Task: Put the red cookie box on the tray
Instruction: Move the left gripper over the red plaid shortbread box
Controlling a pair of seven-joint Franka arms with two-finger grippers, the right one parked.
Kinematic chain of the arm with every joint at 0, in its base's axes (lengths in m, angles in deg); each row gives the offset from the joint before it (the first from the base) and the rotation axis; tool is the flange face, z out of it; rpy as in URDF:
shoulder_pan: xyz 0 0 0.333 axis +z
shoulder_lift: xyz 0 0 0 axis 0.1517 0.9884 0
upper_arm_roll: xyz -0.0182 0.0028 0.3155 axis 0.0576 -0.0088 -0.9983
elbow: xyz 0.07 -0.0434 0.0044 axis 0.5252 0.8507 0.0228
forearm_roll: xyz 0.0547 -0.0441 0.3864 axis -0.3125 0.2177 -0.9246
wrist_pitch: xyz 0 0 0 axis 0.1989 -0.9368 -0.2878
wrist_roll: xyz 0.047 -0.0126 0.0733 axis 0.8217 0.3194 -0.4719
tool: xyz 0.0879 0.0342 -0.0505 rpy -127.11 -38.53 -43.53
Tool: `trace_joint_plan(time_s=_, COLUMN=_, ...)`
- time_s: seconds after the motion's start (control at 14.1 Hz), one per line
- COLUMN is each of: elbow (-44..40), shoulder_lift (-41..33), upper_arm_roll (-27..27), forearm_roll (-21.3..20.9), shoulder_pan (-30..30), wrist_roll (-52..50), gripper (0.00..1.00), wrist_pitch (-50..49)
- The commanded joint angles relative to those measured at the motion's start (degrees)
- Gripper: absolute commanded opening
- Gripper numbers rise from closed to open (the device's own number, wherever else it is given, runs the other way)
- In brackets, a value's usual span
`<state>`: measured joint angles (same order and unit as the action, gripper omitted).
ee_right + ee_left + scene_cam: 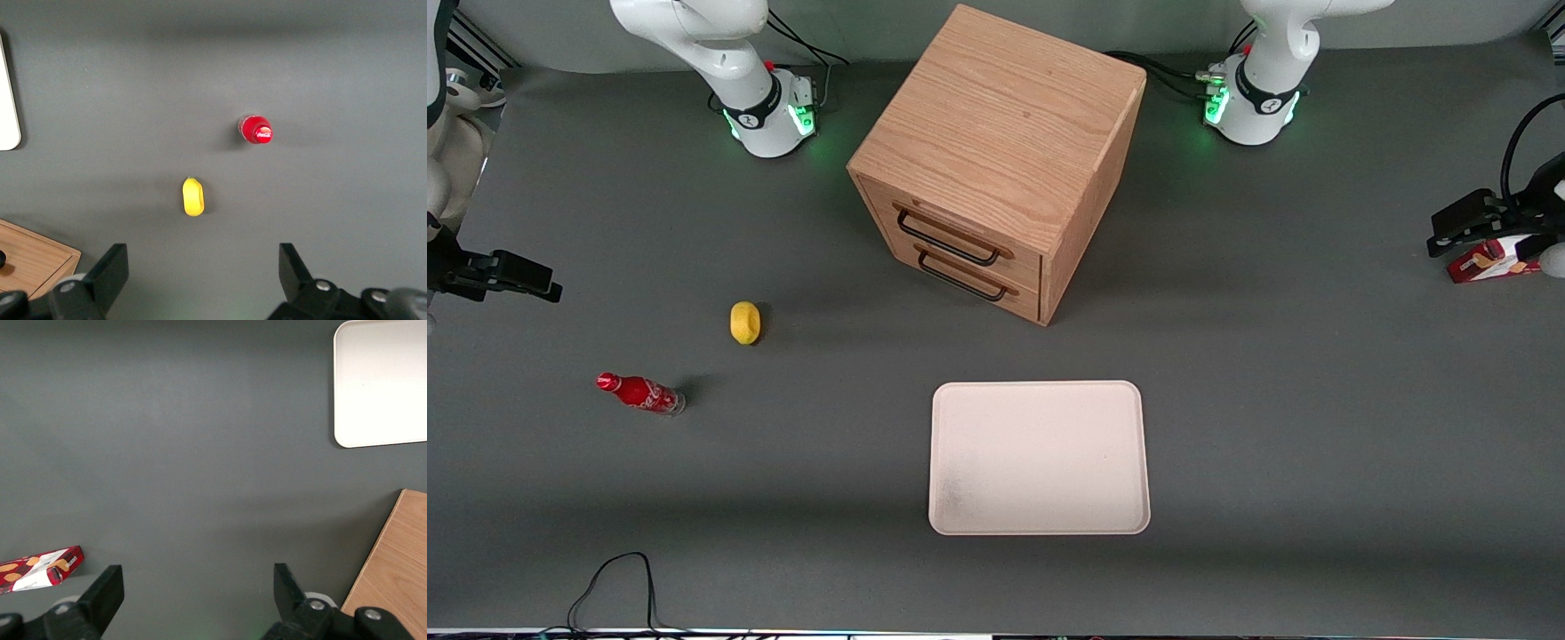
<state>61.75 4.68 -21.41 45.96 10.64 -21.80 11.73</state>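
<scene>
The red cookie box (1489, 262) lies flat on the grey table at the working arm's end, partly hidden by the arm. In the left wrist view the box (40, 568) shows its white panel and cookie pictures. My left gripper (1458, 227) hangs above the table close beside the box. Its fingers (107, 587) are wide open and empty, with bare table between them (198, 590); the box lies outside them. The cream tray (1039, 458) lies empty near the table's middle, nearer the front camera than the cabinet. It also shows in the left wrist view (383, 380).
A wooden drawer cabinet (996, 151) with two handled drawers stands farther from the camera than the tray; its edge shows in the left wrist view (397, 567). A yellow lemon (745, 322) and a small red bottle (640, 392) lie toward the parked arm's end.
</scene>
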Motion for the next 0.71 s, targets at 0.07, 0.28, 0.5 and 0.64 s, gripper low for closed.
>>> trace_joint_plan(time_s=0.07, elbow=0.8, shoulder_lift=-1.17, upper_arm_roll=-0.01, forearm_roll=-0.75, shoulder_pan=-0.15, wrist_roll=-0.94, gripper=1.0, wrist_pitch=-0.55)
trace_joint_plan(time_s=0.28, elbow=0.8, shoulder_lift=-1.08, upper_arm_roll=-0.01, forearm_roll=-0.93, shoulder_pan=0.11, wrist_roll=-0.94, gripper=1.0, wrist_pitch=-1.08)
trace_joint_plan(time_s=0.5, elbow=3.07, shoulder_lift=-2.13, upper_arm_roll=-0.1, forearm_roll=-1.89, shoulder_pan=2.74, wrist_roll=-0.51, gripper=1.0, wrist_pitch=-1.43)
trace_joint_plan(time_s=0.64, elbow=5.8, shoulder_lift=-3.79, upper_arm_roll=-0.01, forearm_roll=-2.07, shoulder_pan=5.81, wrist_roll=0.46, gripper=1.0, wrist_pitch=-0.73)
